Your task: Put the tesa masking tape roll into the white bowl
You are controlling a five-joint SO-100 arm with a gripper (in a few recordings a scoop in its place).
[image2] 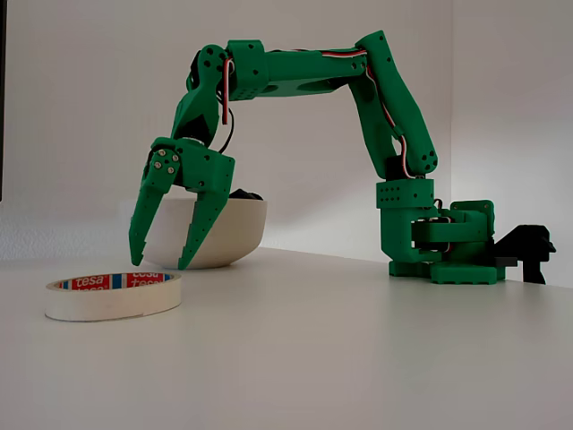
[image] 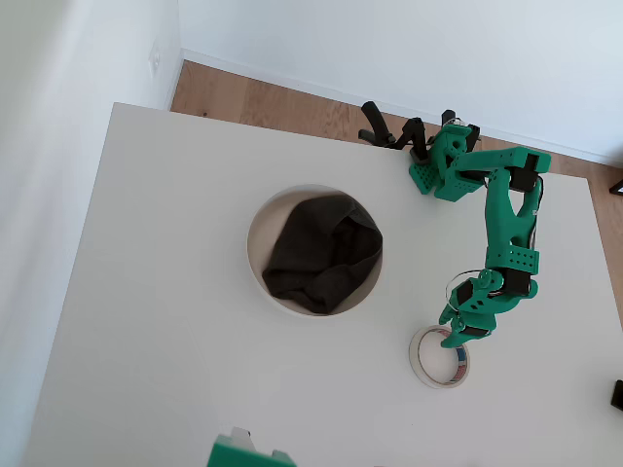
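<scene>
The tesa masking tape roll lies flat on the white table, a cream ring with red and blue print inside its core. My green gripper hangs open just above it, fingertips pointing down and apart from the tape. In the overhead view the tips sit over the roll's upper rim and hole. The white bowl stands further along the table, left of the arm in the overhead view, with a dark cloth inside it.
The arm's base is fixed at the table's far edge beside black clamps. The table is bare white around the bowl and the tape. A wall runs along the table's left side in the overhead view.
</scene>
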